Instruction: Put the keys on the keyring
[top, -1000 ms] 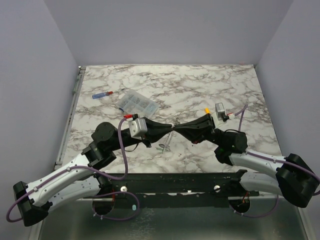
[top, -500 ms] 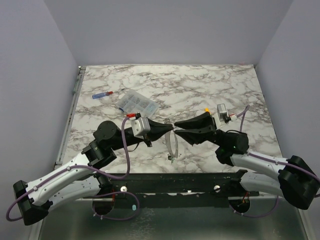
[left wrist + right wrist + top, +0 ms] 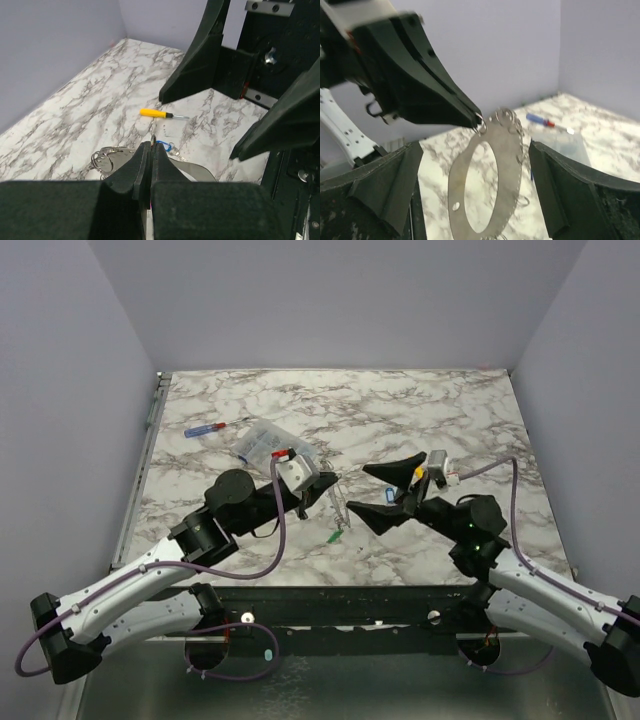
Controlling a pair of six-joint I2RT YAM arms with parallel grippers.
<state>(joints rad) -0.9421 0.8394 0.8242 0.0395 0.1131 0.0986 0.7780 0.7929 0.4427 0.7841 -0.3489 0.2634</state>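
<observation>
The keyring [image 3: 512, 150] is a flat silver oval loop edged with small split rings, hanging upright between the two arms [image 3: 341, 510]. My left gripper [image 3: 334, 484] is shut on a small ring at its top edge [image 3: 153, 139]. My right gripper [image 3: 373, 496] stands wide open, one finger [image 3: 385, 190] on each side of the loop and clear of it. A blue-tagged key [image 3: 163, 145] shows just beyond my left fingertips [image 3: 388, 496]. A green key [image 3: 333, 537] sits at the loop's lower end; hanging or lying on the table, I cannot tell.
A clear compartment box [image 3: 270, 440] and a red-and-blue screwdriver [image 3: 210, 428] lie at the back left of the marble table [image 3: 450, 410]. A small yellow screwdriver [image 3: 155, 113] lies on the table beyond my left fingers. Lilac walls close three sides.
My right gripper has opened wide. My left arm has carried the keyring a little lower, where it now hangs free.
</observation>
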